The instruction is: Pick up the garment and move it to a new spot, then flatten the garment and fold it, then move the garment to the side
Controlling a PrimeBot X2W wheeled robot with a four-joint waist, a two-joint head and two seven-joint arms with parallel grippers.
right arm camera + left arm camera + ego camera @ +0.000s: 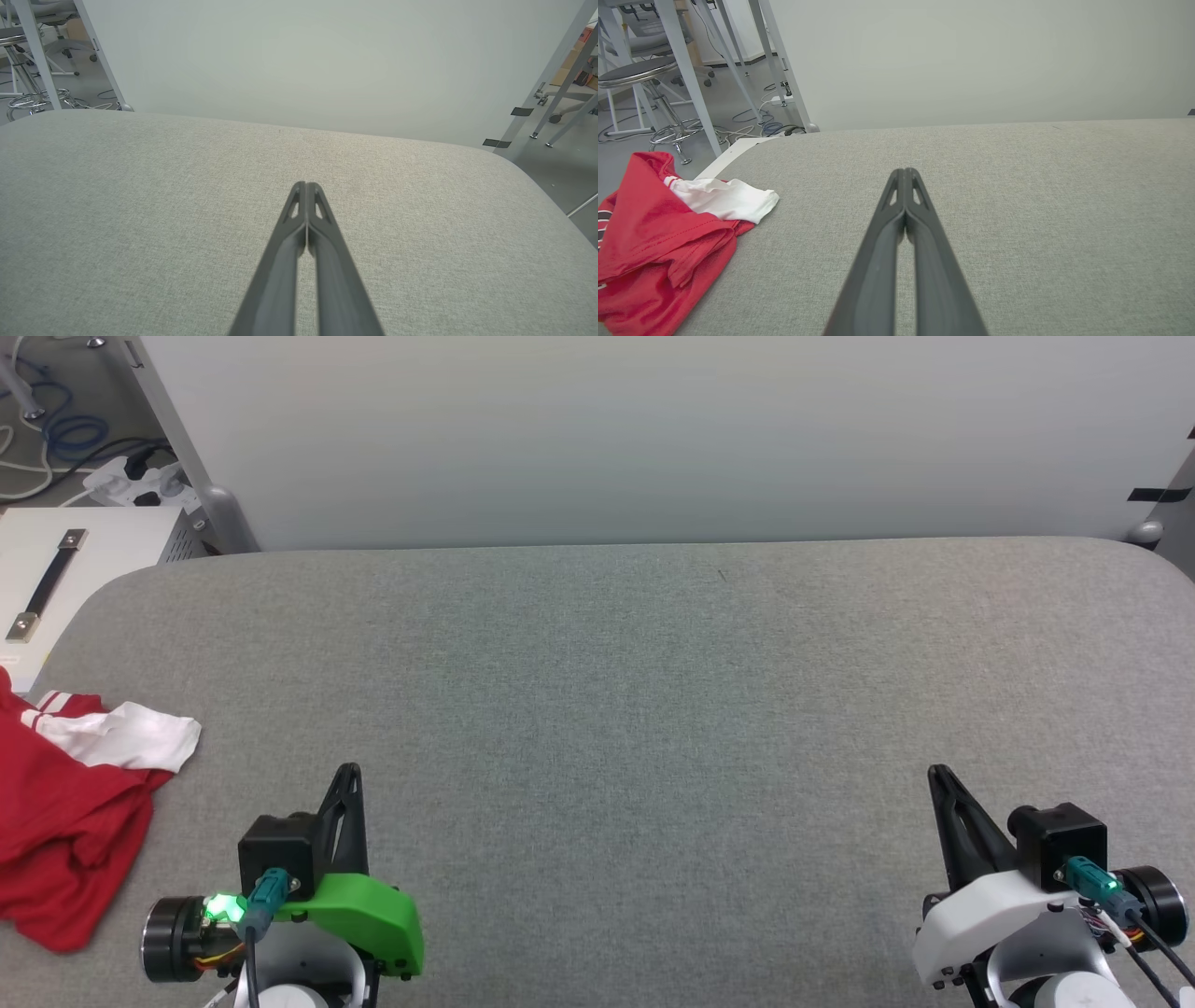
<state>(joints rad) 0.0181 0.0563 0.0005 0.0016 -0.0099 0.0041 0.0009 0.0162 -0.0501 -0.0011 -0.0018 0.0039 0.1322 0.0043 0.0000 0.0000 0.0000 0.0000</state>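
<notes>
I find the garment [65, 821] crumpled and unlifted at the left edge of the table [653, 691], with my left hand [347, 773] and right hand [936, 775] both pressed together and empty near the table's front, so every step is outstanding.

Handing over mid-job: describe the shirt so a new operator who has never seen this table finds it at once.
Start at the wide grey table before the pale wall. Follow its left edge toward the robot, left of the left claw: the shirt lies crumpled there. It is bright red with a white sleeve on top, unlike the white box behind it.
</notes>
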